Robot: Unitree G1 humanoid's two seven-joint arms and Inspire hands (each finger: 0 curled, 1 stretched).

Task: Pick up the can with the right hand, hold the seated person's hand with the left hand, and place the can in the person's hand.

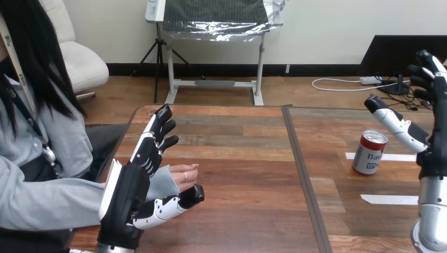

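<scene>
Reaching for the can (369, 152): right robot hand (436, 126) hangs spread beside it, left robot hand (132, 184) open beside the person's hand (182, 176); next, lower and clamp the can

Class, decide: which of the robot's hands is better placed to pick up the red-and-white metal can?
Right. The open right hand hovers beside the upright red-and-white metal can; the left hand is across the wooden table, beside the person's hand.

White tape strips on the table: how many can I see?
2. One tape strip runs behind the can; the other strip lies nearer the robot, apart from it.
</scene>
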